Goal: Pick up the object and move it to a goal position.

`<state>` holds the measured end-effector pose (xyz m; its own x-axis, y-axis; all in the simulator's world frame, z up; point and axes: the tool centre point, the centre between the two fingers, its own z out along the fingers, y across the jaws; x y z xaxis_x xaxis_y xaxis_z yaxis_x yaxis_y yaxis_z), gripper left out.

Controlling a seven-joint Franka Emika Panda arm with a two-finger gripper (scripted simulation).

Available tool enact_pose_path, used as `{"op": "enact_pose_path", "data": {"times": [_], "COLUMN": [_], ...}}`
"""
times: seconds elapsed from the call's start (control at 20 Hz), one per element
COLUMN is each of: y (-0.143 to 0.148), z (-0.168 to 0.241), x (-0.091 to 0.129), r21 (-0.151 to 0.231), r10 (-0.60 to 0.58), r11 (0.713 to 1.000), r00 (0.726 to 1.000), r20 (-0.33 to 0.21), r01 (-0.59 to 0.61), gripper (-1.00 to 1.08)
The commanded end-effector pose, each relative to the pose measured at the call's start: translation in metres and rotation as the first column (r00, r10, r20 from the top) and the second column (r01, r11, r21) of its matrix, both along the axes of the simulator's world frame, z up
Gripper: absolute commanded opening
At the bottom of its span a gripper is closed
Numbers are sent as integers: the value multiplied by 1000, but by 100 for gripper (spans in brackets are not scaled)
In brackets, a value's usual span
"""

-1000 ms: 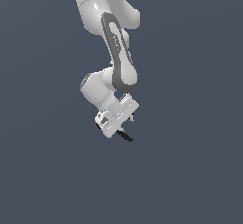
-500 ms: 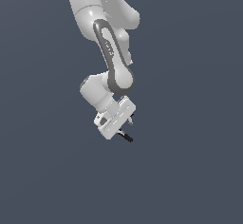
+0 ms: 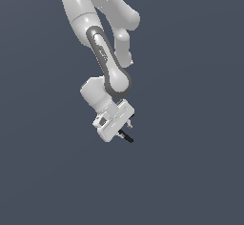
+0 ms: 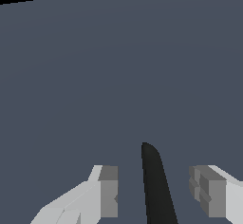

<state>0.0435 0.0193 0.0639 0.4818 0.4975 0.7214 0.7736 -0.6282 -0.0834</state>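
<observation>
**A:** Where is the arm?

**B:** The white, grey-jointed Franka arm (image 3: 102, 52) reaches down from the top of the exterior view, over a plain slate-grey ground (image 3: 190, 171) with no edge or corner in sight. Its white 2-fingered gripper (image 3: 127, 129) is tilted toward the exterior view's right.

**A:** And the task's thing?

**B:** The small black spring clamp (image 3: 127, 137) juts from the gripper's tip in the exterior view, lying on the ground by the look of it. In the wrist view, 1 dark, rounded handle of it (image 4: 154, 185) stands between the grey finger pads (image 4: 108, 192).

**A:** Is it clamped?

**B:** The fingers stand moderately apart, with a visible gap on each side of the black handle in the wrist view. Whether they grip it lower down I cannot tell; the contact is out of sight. The red tip is not visible.
</observation>
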Motion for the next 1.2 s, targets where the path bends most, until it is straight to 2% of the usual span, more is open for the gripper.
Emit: {"op": "enact_pose_path", "data": {"times": [0.0, 0.3, 0.55, 0.85, 1.15], "y": [-2, -5, -7, -7, -9], "z": [-1, -4, -6, -5, -20], "x": [2, 6, 8, 9, 1], "r21": [-8, -24, -32, -35, -39], "r10": [5, 13, 16, 17, 12], "r11": [1000, 1000, 999, 999, 999], "r00": [999, 996, 993, 992, 994], "r20": [35, 94, 120, 129, 107], "r01": [-5, -10, -12, -13, -8], "gripper": [28, 28, 28, 28, 28]}}
